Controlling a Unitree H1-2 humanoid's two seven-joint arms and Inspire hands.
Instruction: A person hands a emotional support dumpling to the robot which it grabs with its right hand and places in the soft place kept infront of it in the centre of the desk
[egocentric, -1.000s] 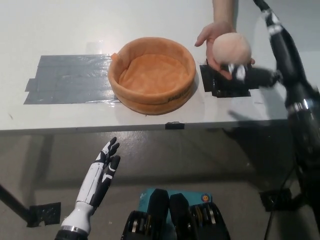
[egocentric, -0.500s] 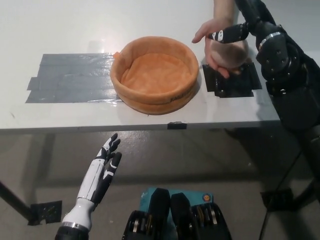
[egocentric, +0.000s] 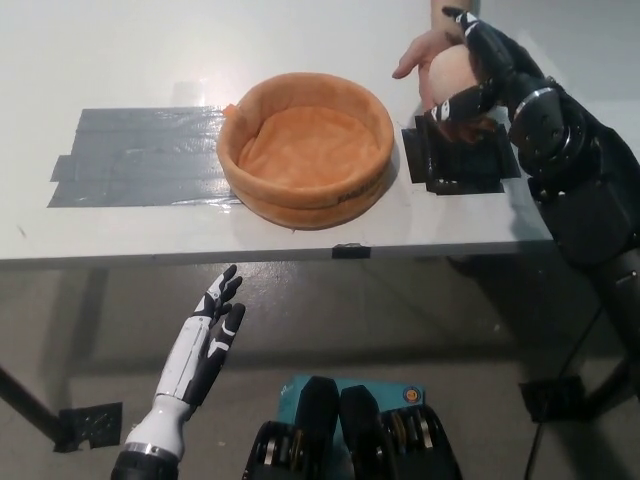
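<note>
The peach-coloured dumpling is held up over the table's far right. My black right hand is open round it from the right, with fingers over its top and under its lower side. A person's hand still touches the dumpling's left side. The soft place, a round orange cushioned basket, lies empty at the desk's centre, left of the dumpling. My white left hand rests open below the desk's front edge at lower left.
A grey tape patch covers the white desk left of the basket. A black tape patch lies under the dumpling, right of the basket. The floor beyond the desk's front edge is dark.
My right hand came down to the dumpling with its fingers still open. The person's hand has stayed at the dumpling. My left hand is unmoved.
</note>
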